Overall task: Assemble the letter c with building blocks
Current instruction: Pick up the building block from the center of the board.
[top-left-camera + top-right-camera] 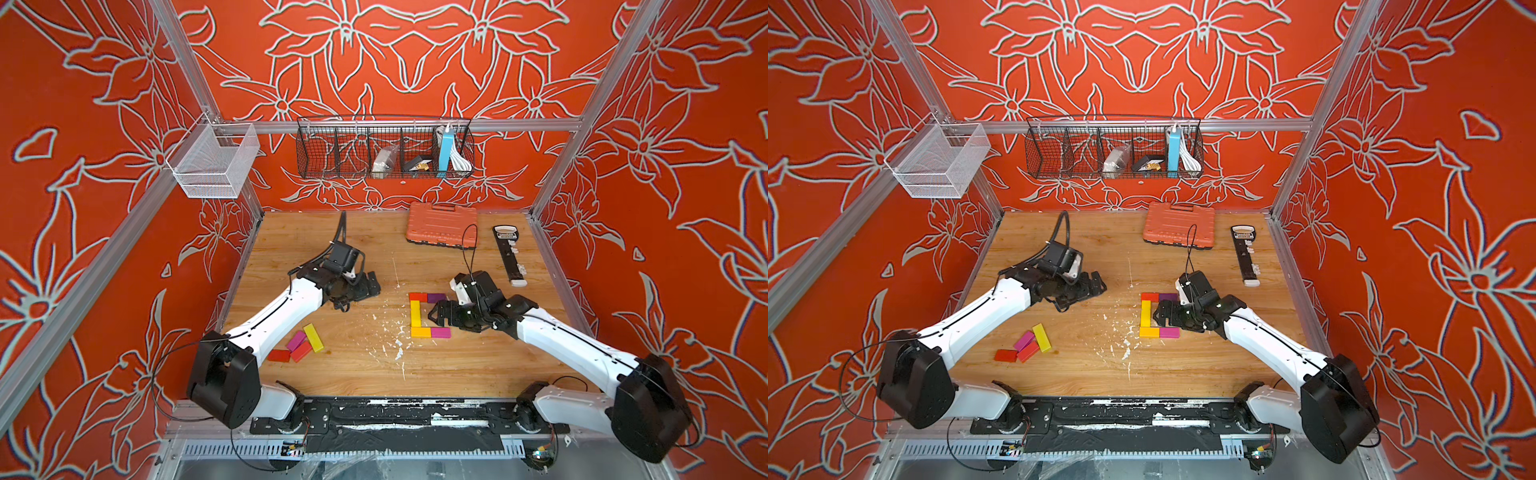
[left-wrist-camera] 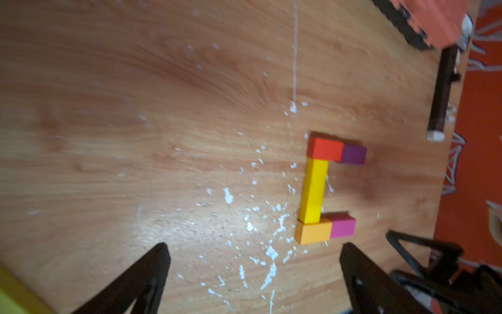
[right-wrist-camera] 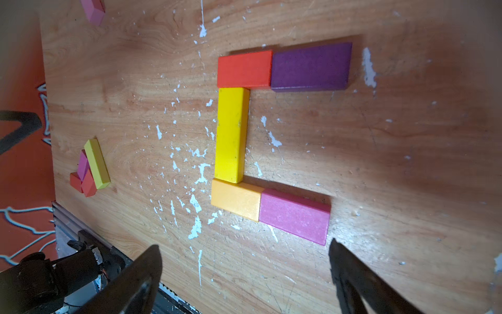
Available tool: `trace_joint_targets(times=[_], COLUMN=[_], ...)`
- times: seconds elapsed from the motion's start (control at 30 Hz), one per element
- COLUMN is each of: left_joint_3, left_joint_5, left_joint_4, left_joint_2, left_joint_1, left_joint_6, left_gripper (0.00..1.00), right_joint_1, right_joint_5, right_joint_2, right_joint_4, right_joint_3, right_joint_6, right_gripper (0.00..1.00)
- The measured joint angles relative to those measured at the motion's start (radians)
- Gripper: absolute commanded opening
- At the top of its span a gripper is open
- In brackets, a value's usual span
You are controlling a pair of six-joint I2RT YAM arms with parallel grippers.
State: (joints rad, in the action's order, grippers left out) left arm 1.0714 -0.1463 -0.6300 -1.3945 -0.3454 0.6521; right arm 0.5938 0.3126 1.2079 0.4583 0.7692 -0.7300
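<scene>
Nearest on the wooden table [image 1: 353, 374], at the left, lies a loose cluster of spare blocks: a red block [image 1: 279, 355], an orange-red block [image 1: 302, 350], a pink block [image 1: 296, 340] and a spare yellow bar [image 1: 313, 338], huddled together and touching. Farther in and right of centre the letter lies flat. An orange block [image 1: 420, 332] and a magenta block [image 1: 441, 332] sit end to end as the near arm, and a yellow bar [image 3: 231, 136] runs far from the orange one as the spine. A red-orange block [image 1: 418, 296] and a purple block [image 1: 435, 297] sit end to end as the far arm, with the mouth open to the right. The right gripper [image 1: 433, 316] hovers above that mouth. In its wrist view its jaws stand wide apart with nothing between them, one fingertip [image 3: 336, 247] just beside the magenta block's corner. At about the same depth, left of the letter and well apart from it, the left gripper [image 1: 374, 284] has its jaws spread and empty too. At the far edge rest an orange tool case [image 1: 441, 224] and, to its right, a black strip [image 1: 509, 255].
</scene>
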Motion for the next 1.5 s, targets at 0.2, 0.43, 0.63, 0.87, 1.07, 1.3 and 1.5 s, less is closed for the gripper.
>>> trace_joint_targets(times=[0.2, 0.43, 0.63, 0.87, 1.07, 1.3, 1.5], left_joint_3=[0.129, 0.366, 0.513, 0.671, 0.752, 0.77, 0.784], left_joint_5=[0.045, 0.083, 0.122, 0.146, 0.157, 0.177, 0.19], left_joint_4=[-0.071, -0.118, -0.171, -0.214, -0.237, -0.261, -0.269], left_joint_2=[-0.145, -0.42, -0.583, -0.698, -0.786, -0.848, -0.875], left_joint_1=[0.169, 0.253, 0.277, 0.287, 0.298, 0.301, 0.306], left_joint_6=[-0.005, -0.02, -0.023, -0.027, -0.031, -0.034, -0.042], left_gripper=[0.98, 0.98, 0.98, 0.86, 0.81, 0.74, 0.61], right_joint_1=[0.0, -0.004, -0.007, -0.007, -0.007, -0.013, -0.013], right_joint_5=[-0.024, -0.043, -0.045, -0.056, -0.079, -0.084, -0.084], right_joint_2=[0.032, 0.068, 0.098, 0.144, 0.167, 0.205, 0.227], right_joint_4=[0.039, 0.077, 0.086, 0.097, 0.101, 0.103, 0.104], right_joint_3=[0.077, 0.138, 0.156, 0.187, 0.217, 0.219, 0.228], right_joint_6=[0.038, 0.076, 0.094, 0.105, 0.113, 0.115, 0.116], right_gripper=[0.98, 0.98, 0.98, 0.98, 0.98, 0.98, 0.98])
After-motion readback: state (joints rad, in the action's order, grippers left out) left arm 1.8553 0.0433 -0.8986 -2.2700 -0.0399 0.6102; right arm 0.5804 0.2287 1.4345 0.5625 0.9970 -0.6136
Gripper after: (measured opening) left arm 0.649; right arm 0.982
